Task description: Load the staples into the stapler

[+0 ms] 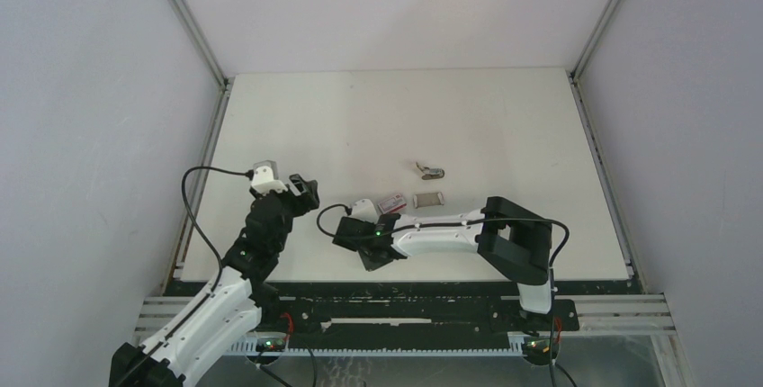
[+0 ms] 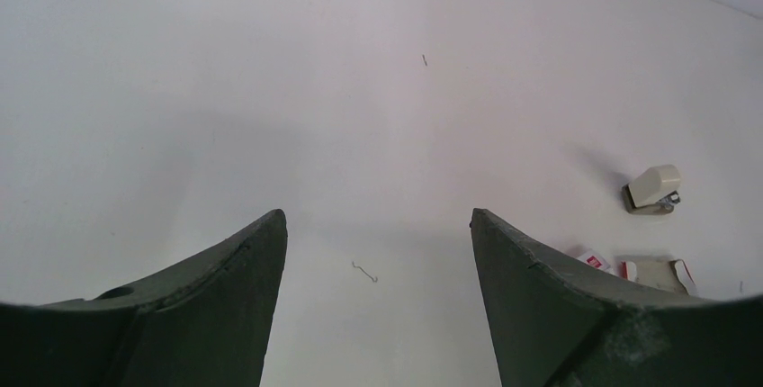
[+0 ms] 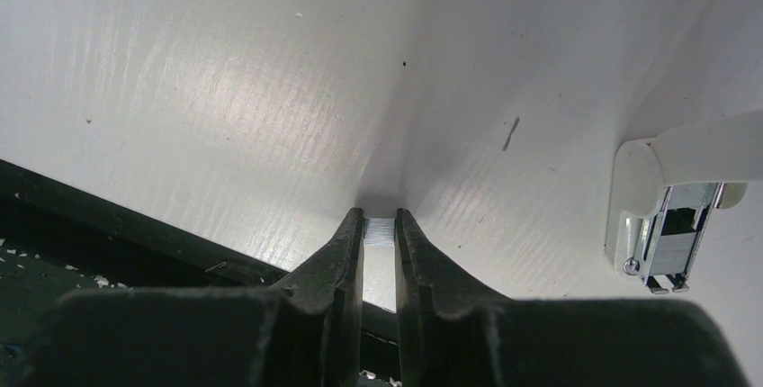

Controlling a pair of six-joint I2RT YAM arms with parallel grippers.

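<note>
Right tool (image 3: 380, 214) fills the foreground of its wrist view, its two dark fingers nearly together and clamped on the staples (image 3: 379, 231): a short, pale silvery strip, finely ribbed across its face, set between the pads at the very tips and touching both. The tips sit low over the white surface (image 1: 405, 117), close to its dark near edge, and I cannot tell whether the strip is clear of the surface or resting on it. To the right of the fingers, apart from them, lies the stapler (image 3: 673, 211). It has a small white plastic body with rounded corners, and a shiny metal channel shows along its underside, riveted at one end. From the left wrist another thing looks like a stubby white-to-beige cap over a metal base, lying on the surface beyond a red-and-white box (image 1: 391, 201) and a pale tray (image 1: 428, 199) that lie side by side. In the top view these two lie just past the right arm's wrist, with that other thing a little farther back. Left tool (image 2: 378, 225) is over at the left side of the surface, jaws wide apart and holding nothing. A stray bent wire (image 2: 363, 271) lies on the surface between its fingers.
</note>
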